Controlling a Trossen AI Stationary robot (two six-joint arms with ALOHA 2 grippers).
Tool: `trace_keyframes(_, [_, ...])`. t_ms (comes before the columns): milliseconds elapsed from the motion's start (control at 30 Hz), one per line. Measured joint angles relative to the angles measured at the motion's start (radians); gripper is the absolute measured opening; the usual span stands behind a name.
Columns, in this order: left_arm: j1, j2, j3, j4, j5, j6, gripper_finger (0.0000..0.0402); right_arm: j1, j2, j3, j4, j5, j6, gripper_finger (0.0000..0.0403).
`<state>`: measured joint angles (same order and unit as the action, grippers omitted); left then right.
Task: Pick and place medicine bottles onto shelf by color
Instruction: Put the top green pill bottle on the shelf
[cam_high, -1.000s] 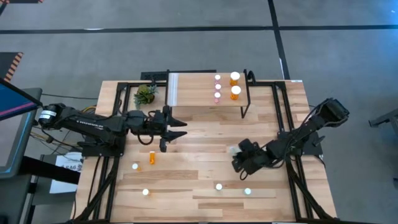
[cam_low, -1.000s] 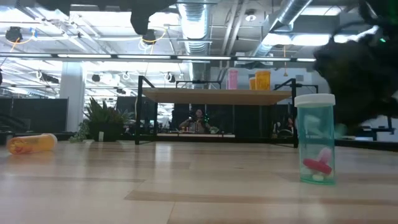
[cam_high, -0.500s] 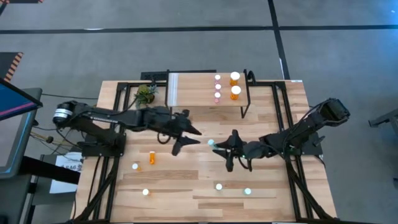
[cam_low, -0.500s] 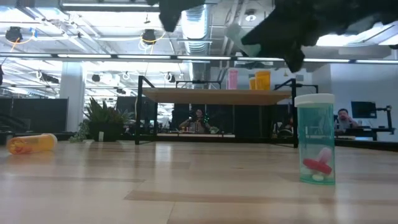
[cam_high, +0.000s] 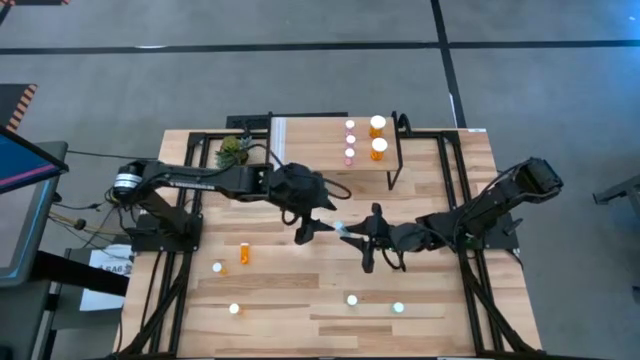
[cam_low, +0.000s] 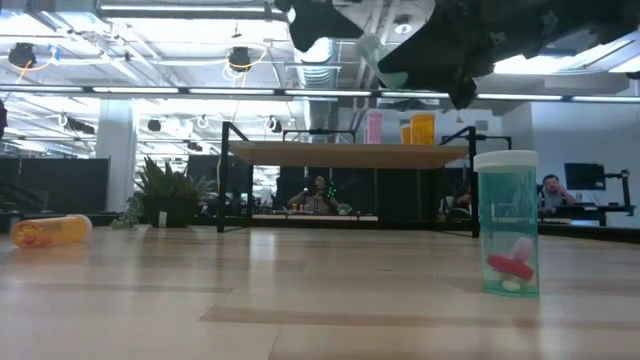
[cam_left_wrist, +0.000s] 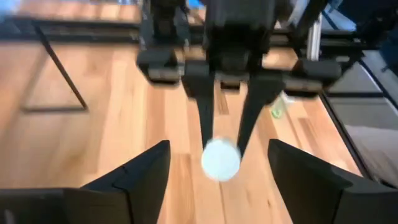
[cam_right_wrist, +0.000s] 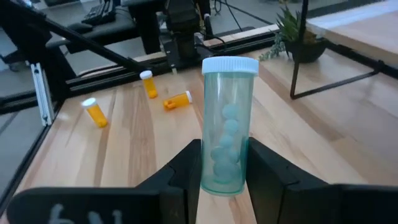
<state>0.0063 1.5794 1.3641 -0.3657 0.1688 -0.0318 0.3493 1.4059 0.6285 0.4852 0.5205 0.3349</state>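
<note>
Teal and see-through, a small plastic medicine bottle with a white round cap (cam_right_wrist: 227, 121) is pinched between the right gripper's (cam_high: 352, 233) two dark fingers (cam_right_wrist: 268, 171), held off the light-wood tabletop (cam_high: 440, 300) over its middle. The left gripper (cam_high: 312, 222) faces it from just beside, fingers (cam_left_wrist: 142, 175) spread wide and empty, with the bottle's white cap lying between them in the left wrist view but touching neither.

Beyond the two grippers, toward the table's far edge, stands the small raised light-wood shelf on thin black legs (cam_high: 310, 145). On its end nearer the right arm sit three pink white-capped vials (cam_high: 350, 140) in a row and two larger orange bottles with white caps (cam_high: 378, 136) beside them. A small green potted plant (cam_high: 233, 151) sits off the shelf's other end.

On the near side of the left gripper an orange vial lies on its side (cam_high: 246, 253), with a white-capped upright vial (cam_high: 217, 267) next to it and another (cam_high: 234, 309) closer to the table's front edge. Near the right gripper, toward the front, stand two more capped vials (cam_high: 352, 299), one of them a teal vial holding red-and-white pills (cam_low: 508, 228).
</note>
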Motion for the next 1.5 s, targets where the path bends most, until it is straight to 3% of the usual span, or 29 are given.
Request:
trace_keyframes(167, [0.020, 0.028, 0.007, -0.014, 0.084, -0.018, 0.0265, 0.010, 0.000, 0.000, 0.039, 0.000, -0.083, 0.0124])
trace_keyframes(467, [0.016, 0.028, 0.007, -0.010, 0.096, -0.041, 0.0265, 0.001, 0.000, 0.000, 0.050, 0.000, -0.109, 0.0124])
trace_keyframes(767, [0.016, 0.028, 0.007, -0.010, 0.074, -0.051, 0.0265, -0.011, 0.000, 0.000, 0.099, 0.000, -0.147, 0.0124])
trace_keyframes(933, [0.014, 0.027, 0.007, -0.003, -0.017, -0.023, 0.0265, -0.013, 0.000, 0.000, 0.103, 0.002, -0.153, 0.0124])
trace_keyframes(1233, [0.011, 0.027, 0.007, -0.002, -0.005, -0.006, 0.0265, -0.018, 0.000, 0.000, 0.109, 0.000, -0.160, 0.0124])
trace_keyframes(1500, [0.002, 0.027, 0.007, -0.007, -0.005, -0.006, 0.0217, -0.018, 0.000, 0.000, 0.121, 0.000, -0.160, 0.0124])
